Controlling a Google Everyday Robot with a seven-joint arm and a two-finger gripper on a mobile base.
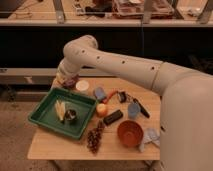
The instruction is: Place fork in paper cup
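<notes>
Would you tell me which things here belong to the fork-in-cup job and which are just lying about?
Job: paper cup; gripper, jaws shut, up above the green tray; the fork itself is not clear to see.
Lying about: purple bowl, orange bowl, blue cup.
</notes>
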